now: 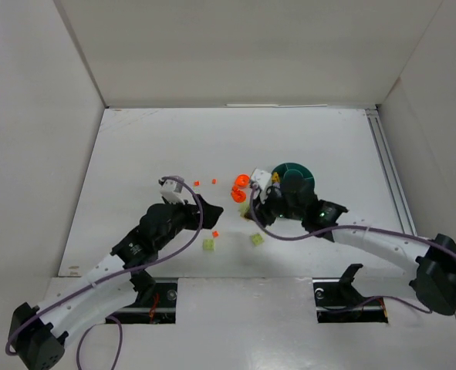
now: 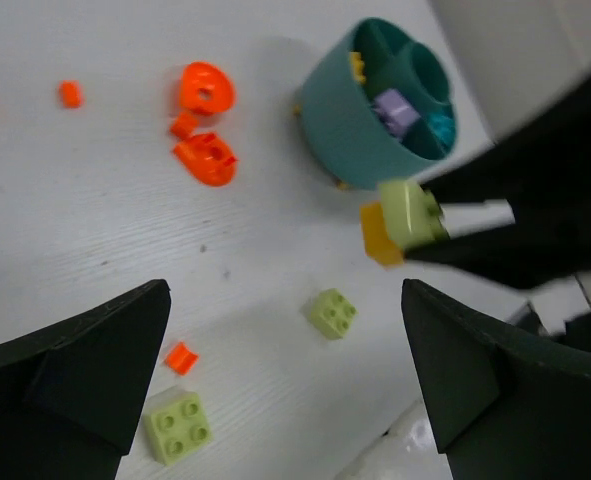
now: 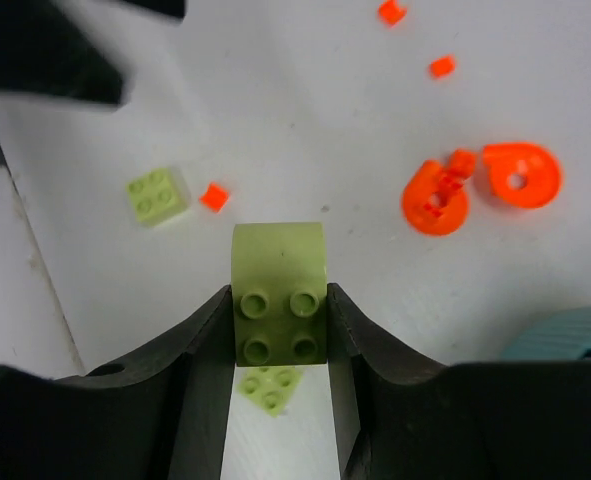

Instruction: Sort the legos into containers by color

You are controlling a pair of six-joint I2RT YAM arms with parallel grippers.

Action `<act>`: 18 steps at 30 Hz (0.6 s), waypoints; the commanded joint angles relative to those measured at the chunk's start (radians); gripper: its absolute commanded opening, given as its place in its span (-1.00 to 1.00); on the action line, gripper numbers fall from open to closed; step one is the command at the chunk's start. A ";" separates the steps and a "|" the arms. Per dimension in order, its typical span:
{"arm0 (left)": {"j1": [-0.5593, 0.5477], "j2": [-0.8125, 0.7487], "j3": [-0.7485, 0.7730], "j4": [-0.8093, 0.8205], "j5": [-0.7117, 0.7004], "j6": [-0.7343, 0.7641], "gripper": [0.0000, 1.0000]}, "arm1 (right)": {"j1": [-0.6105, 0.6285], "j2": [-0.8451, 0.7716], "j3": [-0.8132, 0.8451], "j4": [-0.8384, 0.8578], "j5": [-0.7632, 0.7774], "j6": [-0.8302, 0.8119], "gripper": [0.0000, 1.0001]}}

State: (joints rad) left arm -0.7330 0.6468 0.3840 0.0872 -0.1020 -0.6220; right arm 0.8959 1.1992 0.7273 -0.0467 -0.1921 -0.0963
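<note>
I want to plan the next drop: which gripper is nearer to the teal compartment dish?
Right. The right gripper, shut on a pale green brick, is just beside the teal dish. The left gripper, open, is farther off to the left.

Bright, even, diffuse light with faint soft shadows; slight blur around the pale green brick (image 2: 412, 212).

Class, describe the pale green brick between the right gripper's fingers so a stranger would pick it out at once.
Find the round teal dish on the white table. Beside it is the right gripper, with the pale green brick pinched between its black fingers. The other green bricks lie loose on the table; only this one is gripped.
</note>
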 commanded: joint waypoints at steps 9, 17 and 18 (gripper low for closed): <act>-0.003 -0.210 -0.157 0.549 0.617 0.252 1.00 | -0.249 0.037 -0.002 0.642 -0.875 0.246 -0.36; -0.003 -0.076 -0.120 0.646 0.692 0.262 0.98 | -0.216 0.080 0.026 0.755 -0.954 0.329 -0.38; -0.003 -0.067 -0.120 0.663 0.693 0.262 0.95 | -0.216 0.080 0.026 0.768 -0.963 0.329 -0.38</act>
State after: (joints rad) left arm -0.7334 0.5655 0.2359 0.6338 0.5243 -0.3840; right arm 0.6716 1.2858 0.7170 0.5789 -1.0672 0.1917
